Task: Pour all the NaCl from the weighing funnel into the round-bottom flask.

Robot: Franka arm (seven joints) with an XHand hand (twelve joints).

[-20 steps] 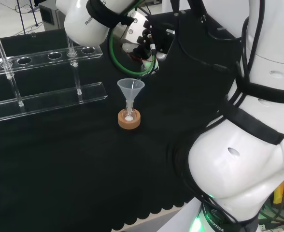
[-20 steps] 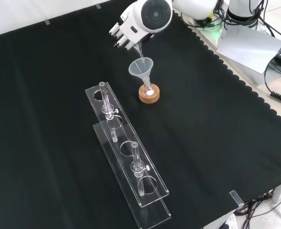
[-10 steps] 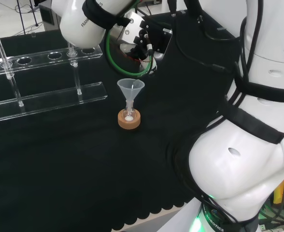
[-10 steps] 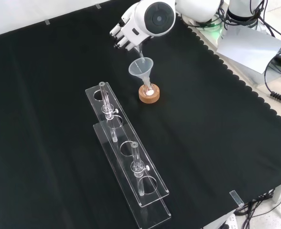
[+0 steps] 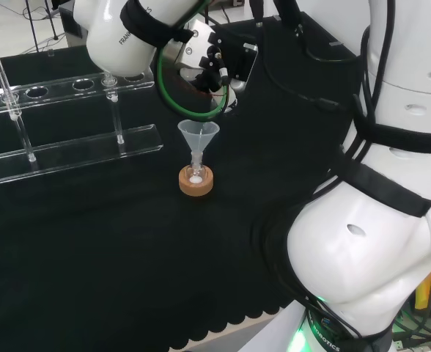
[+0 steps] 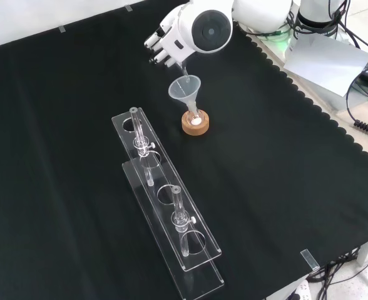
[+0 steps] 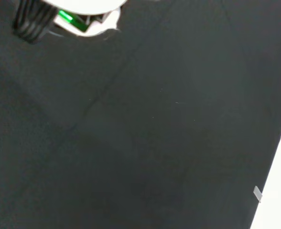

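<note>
- Hand [image 6: 164,39], upper centre of the front view: I am holding it about where it hung a second ago. Its fingers are curled round a thin clear piece, which I am taking for the weighing funnel [image 6: 183,69]; its tip is slanting down towards the mouth below.
- Plastic funnel [image 5: 199,135], centre of the head view: standing upright in the neck of the round-bottom flask [image 5: 196,176], unmoved.
- Flask contents: a white patch is showing at the bottom, so I judge the salt largely delivered and the pour closing.
- Cork ring [image 6: 195,123]: seating the flask on the bench [image 6: 284,162].
- Clear rack [image 6: 171,212], lower centre of the front view: carrying upright glass tubes [image 6: 179,209], well apart from the flask.
- Obstruction: the arm's round-capped link [image 6: 209,30] is covering part of the hand in the front view; the retreat path is looking open.
</note>
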